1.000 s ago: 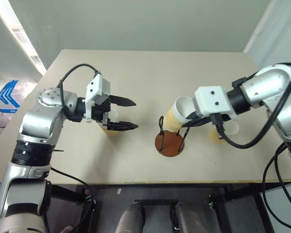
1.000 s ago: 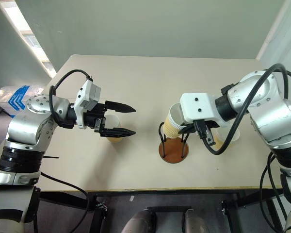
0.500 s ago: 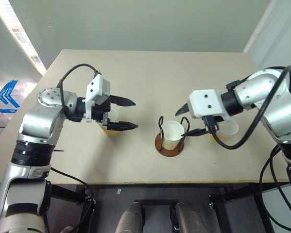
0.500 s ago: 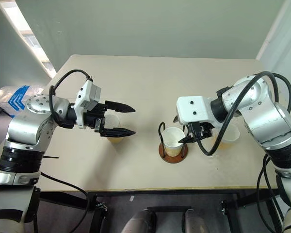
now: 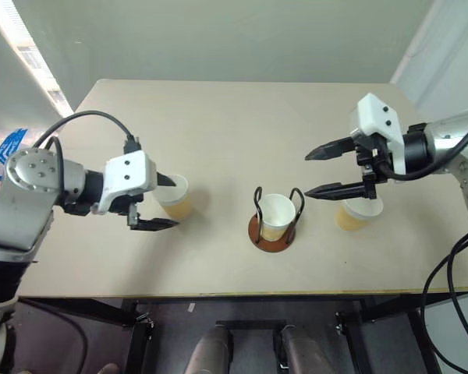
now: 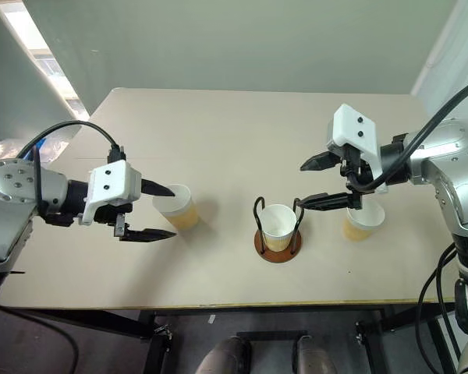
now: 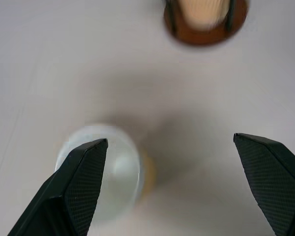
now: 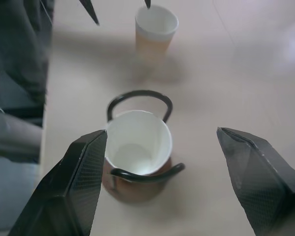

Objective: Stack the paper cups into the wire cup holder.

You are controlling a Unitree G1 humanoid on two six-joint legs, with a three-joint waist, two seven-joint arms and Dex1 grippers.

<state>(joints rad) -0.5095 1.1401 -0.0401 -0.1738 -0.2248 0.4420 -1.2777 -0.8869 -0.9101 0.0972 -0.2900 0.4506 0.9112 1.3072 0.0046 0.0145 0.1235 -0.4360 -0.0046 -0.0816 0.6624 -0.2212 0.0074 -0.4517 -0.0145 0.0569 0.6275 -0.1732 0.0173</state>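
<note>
One paper cup [image 5: 277, 214] stands upright in the wire cup holder [image 5: 270, 237] at the table's middle, with the black loops on either side of it. My right gripper [image 5: 306, 175] hangs open just right of and above the holder, with nothing in it. A second paper cup [image 5: 357, 215] stands below that hand. A third paper cup [image 5: 174, 196] stands to the left, and my left gripper [image 5: 175, 204] is open at it. In the left wrist view this cup [image 7: 119, 167] sits behind one finger [image 7: 81, 184], off-centre in the gap.
The beige table [image 5: 218, 117] has bare room behind the cups. Its front edge runs close below the holder. A blue-marked bag [image 5: 9, 146] lies on the floor off the left edge.
My right gripper opened and let the cup drop upright into the holder, then drew back to the right and up. My left arm pulled back left and its open gripper turned down toward the left cup.
</note>
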